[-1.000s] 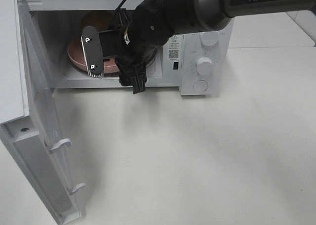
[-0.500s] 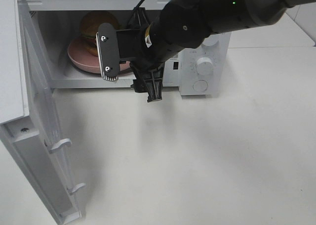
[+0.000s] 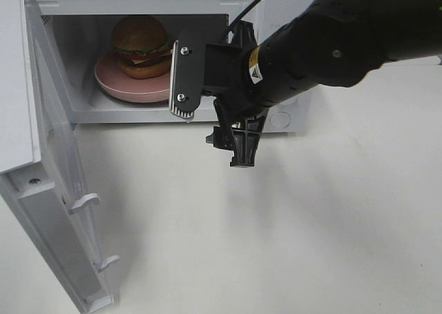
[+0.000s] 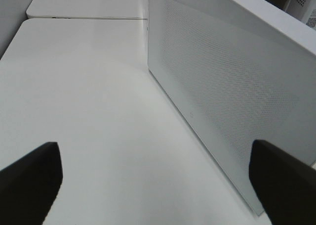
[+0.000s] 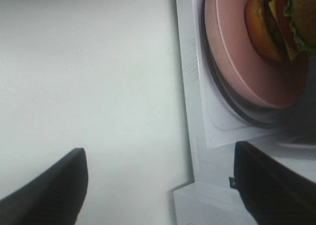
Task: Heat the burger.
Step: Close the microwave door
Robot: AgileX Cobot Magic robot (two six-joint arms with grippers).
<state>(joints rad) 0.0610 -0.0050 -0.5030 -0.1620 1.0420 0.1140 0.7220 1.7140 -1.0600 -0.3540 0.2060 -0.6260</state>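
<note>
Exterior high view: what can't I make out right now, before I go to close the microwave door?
Control panel: the dials are covered by the right arm in the exterior high view.
Pink plate: its right rim is behind the right claw.
Burger: cut off by the frame edge in the right wrist view.
Left claw: outside the exterior high view. The left wrist view shows two dark fingertips.

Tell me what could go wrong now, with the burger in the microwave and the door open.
1. The microwave door stands wide open; swinging it shut could strike the right fingers, which hang open just outside the opening.
2. A bump to the pink plate might topple the tall burger.
</note>
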